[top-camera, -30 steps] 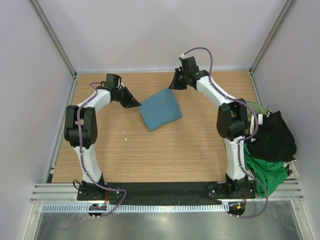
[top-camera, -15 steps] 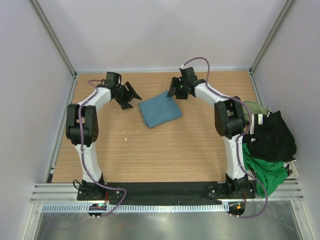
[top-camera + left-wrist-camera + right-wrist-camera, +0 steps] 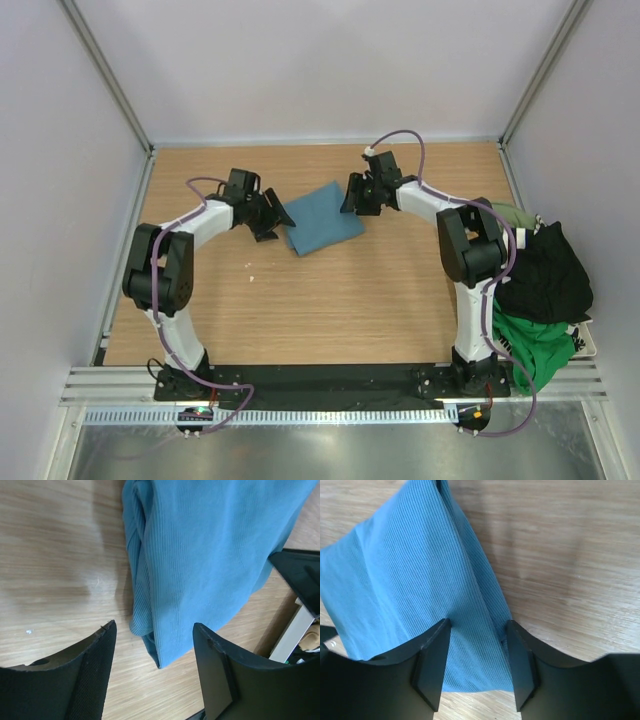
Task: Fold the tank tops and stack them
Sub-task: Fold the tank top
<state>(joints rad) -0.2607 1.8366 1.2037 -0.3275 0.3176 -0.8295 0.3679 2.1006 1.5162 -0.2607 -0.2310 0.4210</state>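
**Top external.** Folded teal-blue ribbed cloth tank top (image 3: 320,218) lies flat as a rough square on the light wooden table (image 3: 350,300), in the far middle. The left gripper (image 3: 272,222) is at its left edge and the right gripper (image 3: 355,200) at its far right corner. Both are low over the wood with their fingers spread.

At the table's right edge there is a loose heap: a black cloth top (image 3: 545,270) on top, a bright green one (image 3: 535,350) spilling toward the near side, and an olive one (image 3: 510,215) at the far end. A pale rim (image 3: 588,340) shows under the heap; I cannot tell whether it is a tray or a bin.

**Left wrist.** The left gripper (image 3: 152,630) has its black fingers (image 3: 90,675) well apart, clamping nothing. The folded edge of the teal top (image 3: 210,555) lies in the gap between them, on the table.

**Right wrist.** The right gripper (image 3: 479,625) is likewise parted, its fingers (image 3: 432,665) straddling the teal top's (image 3: 395,580) edge without pinching it.
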